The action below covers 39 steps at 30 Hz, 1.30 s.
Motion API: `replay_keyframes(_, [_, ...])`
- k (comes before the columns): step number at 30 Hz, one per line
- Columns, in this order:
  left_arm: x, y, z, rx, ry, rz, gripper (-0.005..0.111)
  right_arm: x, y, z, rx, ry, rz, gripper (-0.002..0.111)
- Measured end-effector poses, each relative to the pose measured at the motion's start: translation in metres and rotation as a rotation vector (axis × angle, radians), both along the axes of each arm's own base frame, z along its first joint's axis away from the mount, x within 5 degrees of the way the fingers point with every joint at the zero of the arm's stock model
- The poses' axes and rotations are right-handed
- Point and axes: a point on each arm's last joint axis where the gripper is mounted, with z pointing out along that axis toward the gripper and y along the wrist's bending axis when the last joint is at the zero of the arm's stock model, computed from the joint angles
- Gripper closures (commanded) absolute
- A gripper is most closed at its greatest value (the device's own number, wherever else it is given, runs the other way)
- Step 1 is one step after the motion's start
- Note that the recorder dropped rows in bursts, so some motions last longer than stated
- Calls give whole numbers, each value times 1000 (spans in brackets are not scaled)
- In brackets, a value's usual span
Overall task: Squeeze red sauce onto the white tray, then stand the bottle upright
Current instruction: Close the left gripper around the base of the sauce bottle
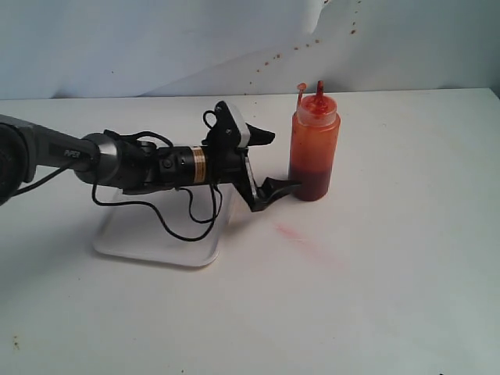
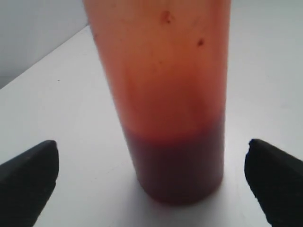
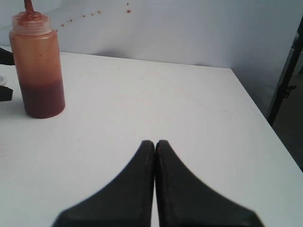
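The bottle (image 1: 314,148) stands upright on the table, with the tray (image 1: 156,246) near it. My left tool (image 1: 280,162) gapes wide and empty just beside the bottle; I'd push in, centre, and close gently at mid-height. The right tool (image 3: 155,144) is pinched closed and empty.

grey metal left arm (image 1: 94,152) with black joints, a brass-coloured band (image 1: 199,165), loose black cables (image 1: 178,235) and a white plate (image 1: 235,125) behind the matte black left hand (image 1: 279,161); right hand (image 3: 155,142) equally black.
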Motion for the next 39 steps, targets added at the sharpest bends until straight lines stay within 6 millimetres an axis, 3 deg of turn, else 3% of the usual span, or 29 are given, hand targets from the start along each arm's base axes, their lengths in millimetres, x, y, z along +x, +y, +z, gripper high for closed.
replay_keyframes(6, [6, -22, -5, 76, -22, 10, 4, 0, 0, 0, 0, 0, 0, 108])
replay_keyframes(15, [8, -24, -7, 63, -8, 12, 4, 0, 0, 0, 0, 0, 0, 108])
replay_keyframes(26, [18, -33, -12, -19, 135, 23, 4, 0, 0, 0, 0, 0, 0, 108])
replay_keyframes(39, [8, -51, -9, -29, 151, -29, 4, 0, 0, 0, 0, 0, 0, 108])
